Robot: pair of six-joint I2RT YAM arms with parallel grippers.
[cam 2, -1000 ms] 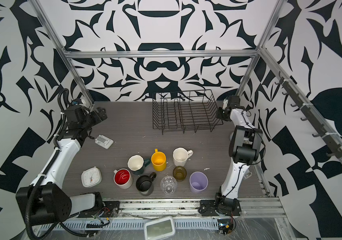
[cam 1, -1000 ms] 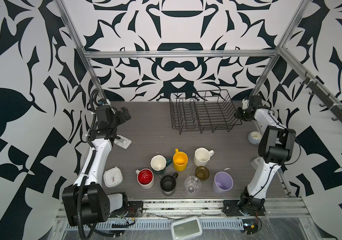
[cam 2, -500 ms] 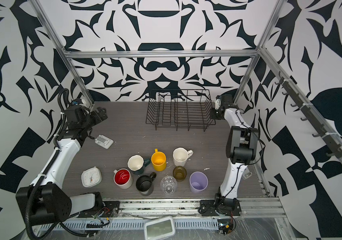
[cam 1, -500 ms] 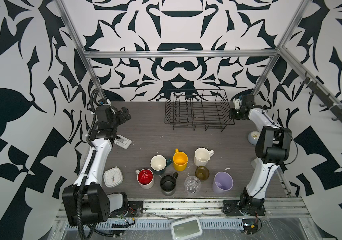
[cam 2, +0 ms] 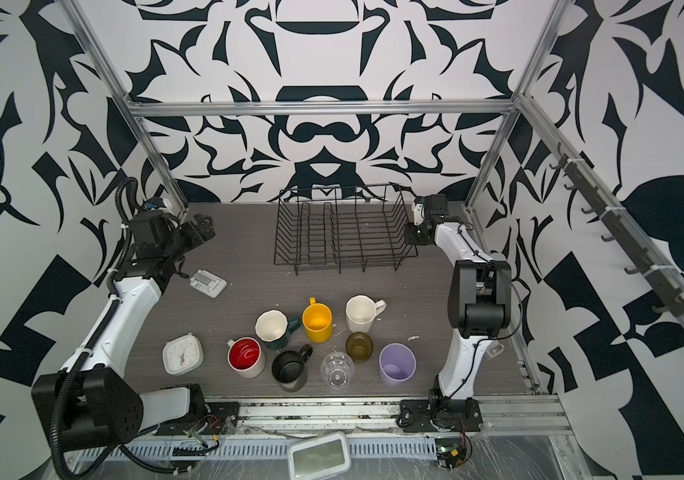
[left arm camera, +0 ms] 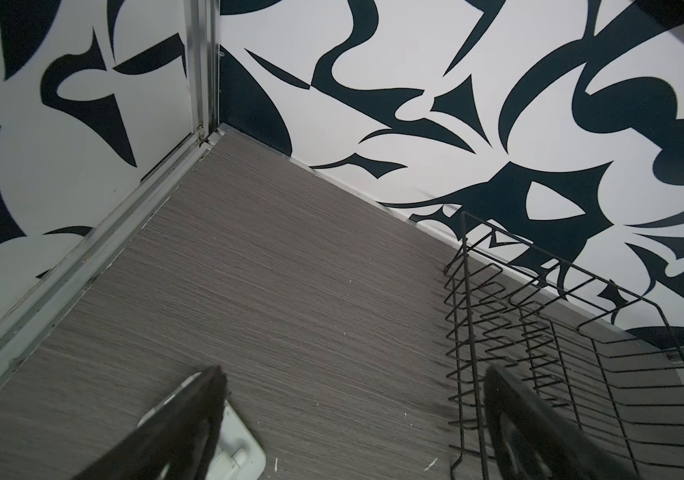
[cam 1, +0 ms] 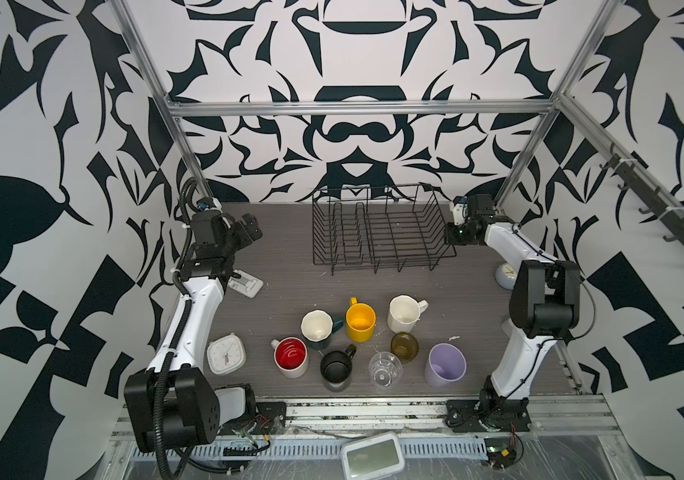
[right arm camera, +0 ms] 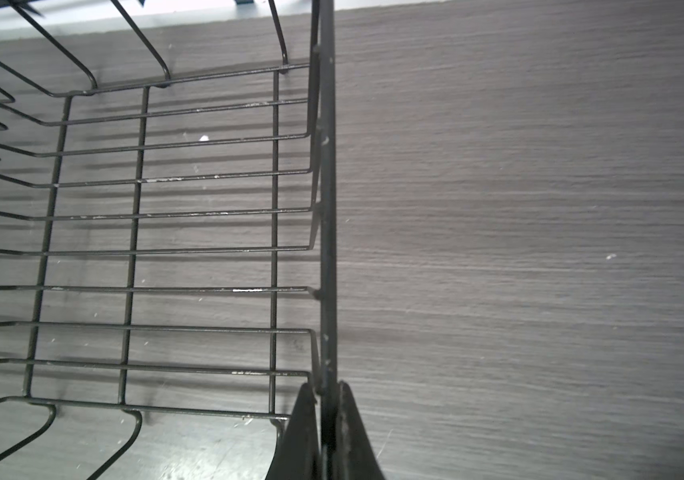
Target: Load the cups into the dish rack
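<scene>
Right wrist view: the empty black wire dish rack (right arm camera: 327, 208) is pinched by the rim wire of one short end, the fingers of the right gripper (right arm camera: 328, 388) pressed together on it. The basket floor lies to one side of the jaws and bare grey wood-grain tabletop (right arm camera: 540, 249) to the other.

In both top views the rack (cam 1: 377, 232) stands at the back of the table, close to the patterned wall. Its long axis runs left to right, so the whole basket lies to the left of the right gripper (cam 1: 452, 230), which holds its right-hand end.

The cups stand well apart from it, clustered toward the front:
- yellow mug (cam 1: 360, 322)
- faceted white mug (cam 1: 403, 313)
- teal mug with a pale inside (cam 1: 317, 328)
- white mug with a red inside (cam 1: 290, 357)
- black mug (cam 1: 335, 368)
- clear glass (cam 1: 384, 369)
- amber glass (cam 1: 404, 347)
- lilac tumbler (cam 1: 445, 365)

None is in the rack.

The left gripper (cam 1: 251, 226), fingers spread wide, hangs over bare table beyond the rack's left end, apart from it and touching nothing.

With the cups lying forward of the rack, across its short axis, a pull from the right end alone would probably swing the basket rather than slide it square. The right arm is the nearer arm, and the only one with a hold.
</scene>
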